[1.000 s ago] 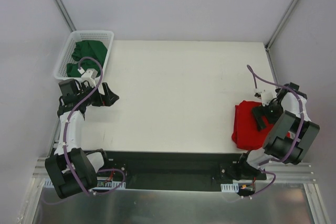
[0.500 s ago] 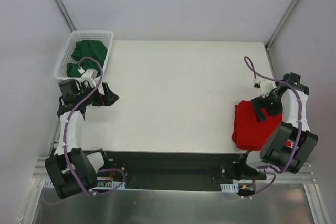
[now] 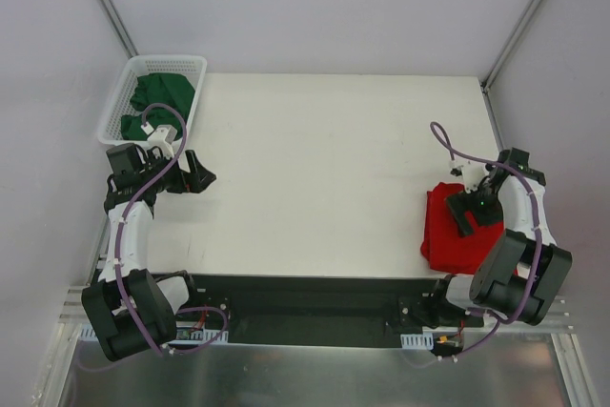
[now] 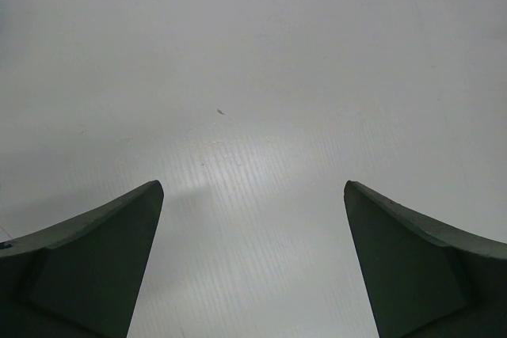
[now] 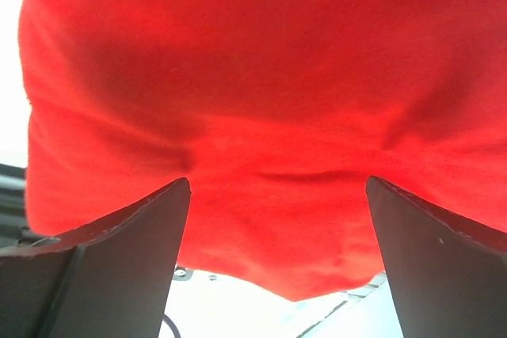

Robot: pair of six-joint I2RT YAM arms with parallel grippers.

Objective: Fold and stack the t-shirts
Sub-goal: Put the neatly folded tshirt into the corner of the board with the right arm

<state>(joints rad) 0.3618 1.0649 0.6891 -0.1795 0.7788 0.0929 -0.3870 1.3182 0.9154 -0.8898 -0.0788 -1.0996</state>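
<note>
A folded bright red t-shirt (image 3: 453, 240) lies at the table's right front edge and fills the right wrist view (image 5: 261, 93). My right gripper (image 3: 465, 214) hovers over its top part, open and empty (image 5: 277, 187). Dark green t-shirts (image 3: 157, 102) lie bunched in the white lattice basket (image 3: 119, 97) at the back left. My left gripper (image 3: 197, 176) is open and empty above bare table near the left edge (image 4: 253, 191). No magenta-pink shirt is in view.
The white table (image 3: 324, 169) is bounded by grey walls with slanted metal struts at the back corners. A black rail (image 3: 315, 297) runs along the near edge between the arm bases.
My right arm has shifted only slightly left, its gripper staying over the upper part of the red shirt. The left arm has not moved.
</note>
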